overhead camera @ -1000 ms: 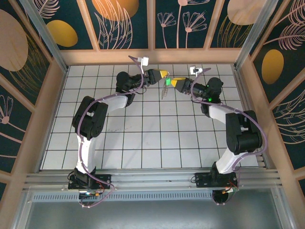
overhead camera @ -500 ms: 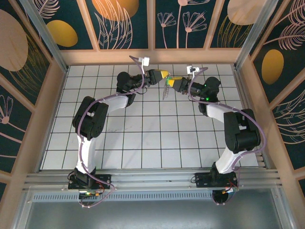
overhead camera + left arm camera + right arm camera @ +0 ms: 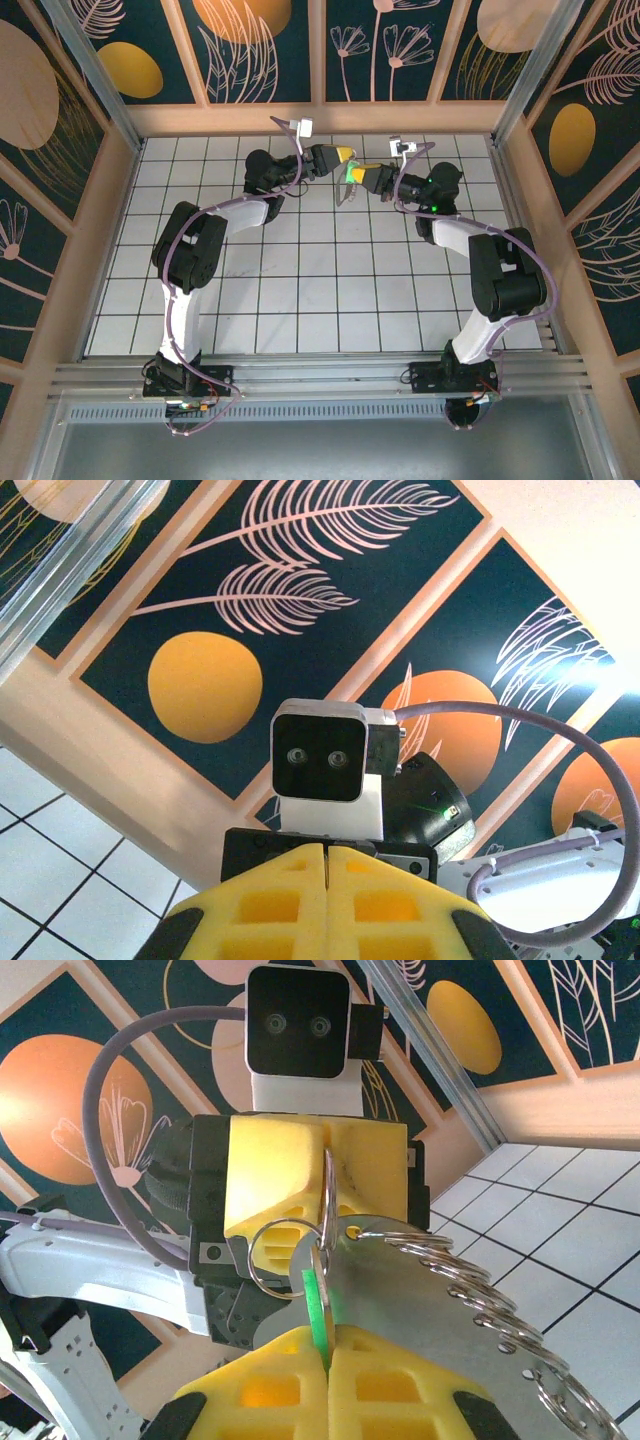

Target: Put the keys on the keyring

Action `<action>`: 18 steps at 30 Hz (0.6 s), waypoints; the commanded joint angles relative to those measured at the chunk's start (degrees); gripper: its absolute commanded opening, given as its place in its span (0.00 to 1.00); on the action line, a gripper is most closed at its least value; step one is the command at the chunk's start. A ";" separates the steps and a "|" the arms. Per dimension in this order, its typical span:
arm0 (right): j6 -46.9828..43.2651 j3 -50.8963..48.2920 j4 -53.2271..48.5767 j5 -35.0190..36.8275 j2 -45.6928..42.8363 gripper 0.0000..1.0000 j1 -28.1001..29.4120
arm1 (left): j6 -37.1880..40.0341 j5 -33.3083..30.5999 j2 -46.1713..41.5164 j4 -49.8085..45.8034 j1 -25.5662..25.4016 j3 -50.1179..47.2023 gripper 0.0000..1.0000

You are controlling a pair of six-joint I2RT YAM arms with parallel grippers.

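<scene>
You have both grippers meeting tip to tip over the far middle of the table [image 3: 300, 290]. Your left gripper [image 3: 346, 155] is fully closed, its yellow pads pressed flat together. In the right wrist view a thin wire loop of the keyring [image 3: 440, 1300] comes out of the seam between those pads, so the keyring is clamped there. Its flat grey body hangs off to one side and downward, with a row of little rings along its edge. Your right gripper [image 3: 328, 1385] is closed too, pinching the green head of the key [image 3: 318, 1310] edge-on between its pads. The key's silver end points up towards the left gripper, just beside the clamped loop, with a small round ring [image 3: 268, 1255] at it. You cannot tell whether the key is threaded on. In the top view the green head sits right between the two grippers.
</scene>
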 commanded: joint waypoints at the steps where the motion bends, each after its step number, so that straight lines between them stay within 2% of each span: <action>1: -1.98 -0.57 -3.22 0.01 -0.12 0.00 0.51 | 0.04 -0.45 -3.14 4.74 -0.44 0.70 0.00; 8: -6.38 -1.98 -9.41 0.71 -2.22 0.00 0.61 | 1.13 -0.81 -4.10 3.93 -0.44 0.48 0.00; 18: -5.76 2.84 -10.91 1.77 -0.51 0.00 2.79 | 0.41 -1.14 -4.33 5.21 -0.66 -0.15 0.00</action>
